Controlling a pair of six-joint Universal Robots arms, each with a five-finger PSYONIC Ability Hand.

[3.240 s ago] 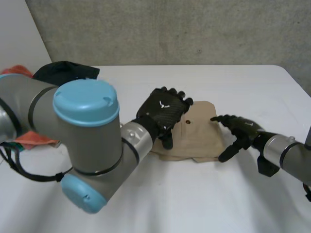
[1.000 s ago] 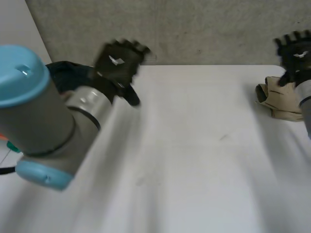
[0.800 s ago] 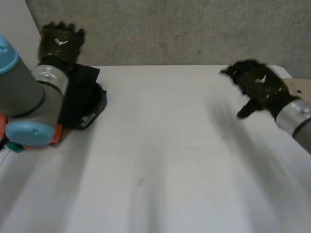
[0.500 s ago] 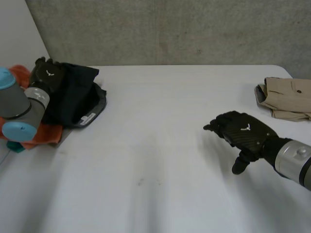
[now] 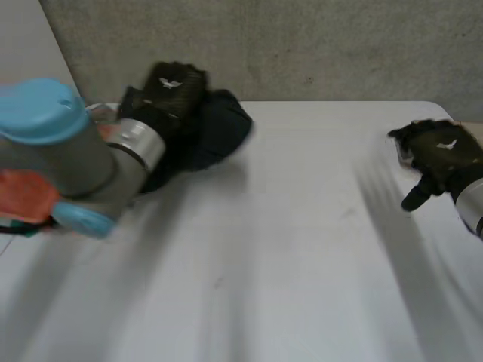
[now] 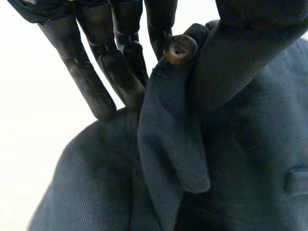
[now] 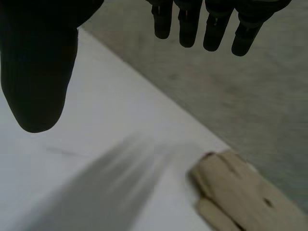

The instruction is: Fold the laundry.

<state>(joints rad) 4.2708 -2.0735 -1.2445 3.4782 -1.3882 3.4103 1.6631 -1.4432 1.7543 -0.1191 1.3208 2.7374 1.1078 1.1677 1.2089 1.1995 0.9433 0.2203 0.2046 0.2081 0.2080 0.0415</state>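
Since the dark garment sits bunched by the counter's far edge, toward its left corner, with a buttoned fold pinched between the thumb and fingers of the left hand, that hand is plainly the nearer one; the heap shows no readable long axis. The right hand hovers near the counter's right edge, well apart from the dark garment, its fingers straight, spread and holding nothing; a folded tan garment lies beyond it by the far right corner. Likely next, the heap must come toward the counter's middle, where both hands can spread it.
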